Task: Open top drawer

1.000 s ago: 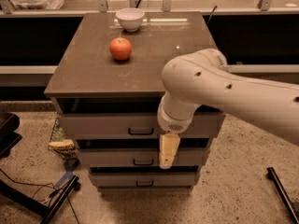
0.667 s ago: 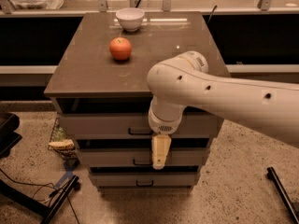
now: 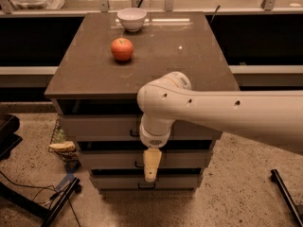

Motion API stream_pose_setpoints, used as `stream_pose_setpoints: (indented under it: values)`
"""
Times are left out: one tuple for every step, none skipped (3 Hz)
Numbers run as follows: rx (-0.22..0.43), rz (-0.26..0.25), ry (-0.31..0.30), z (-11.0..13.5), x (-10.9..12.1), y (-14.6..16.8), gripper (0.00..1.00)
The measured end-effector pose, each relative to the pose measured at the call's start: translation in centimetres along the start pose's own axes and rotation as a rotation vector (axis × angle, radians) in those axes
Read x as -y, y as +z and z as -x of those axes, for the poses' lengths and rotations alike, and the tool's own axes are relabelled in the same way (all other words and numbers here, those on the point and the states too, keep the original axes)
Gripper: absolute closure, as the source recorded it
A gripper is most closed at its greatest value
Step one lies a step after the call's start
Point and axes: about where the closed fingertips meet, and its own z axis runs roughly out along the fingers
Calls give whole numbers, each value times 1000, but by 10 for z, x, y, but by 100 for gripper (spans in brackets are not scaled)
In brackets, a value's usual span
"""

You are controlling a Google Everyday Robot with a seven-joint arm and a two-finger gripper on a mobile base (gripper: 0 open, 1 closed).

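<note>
Hanging tip-down before the grey middle drawer (image 3: 109,160), the cream two-finger gripper (image 3: 151,167), its grip state impossible to tell, sits below and just right of the dark loop handle (image 3: 134,133) on the wide grey top drawer (image 3: 94,126) under the front edge of the brown desk (image 3: 189,56).

The tabletop (image 3: 161,56) is brown and smooth, with a soft shine. The bowl (image 3: 131,19) looks like glossy white ceramic. The top drawer (image 3: 97,126) has a matt grey front. The pincer (image 3: 151,167), of smooth cream plastic, hangs before the lower drawers (image 3: 109,161).
</note>
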Motion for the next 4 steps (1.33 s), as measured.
stream_pose_setpoints:
  values:
    - [35,4,-17,16,9,24,0]
    - [24,15,-19,15,8,31,0]
    - [7,35,1,6,9,51,0]
    - [5,38,1,6,9,52,17]
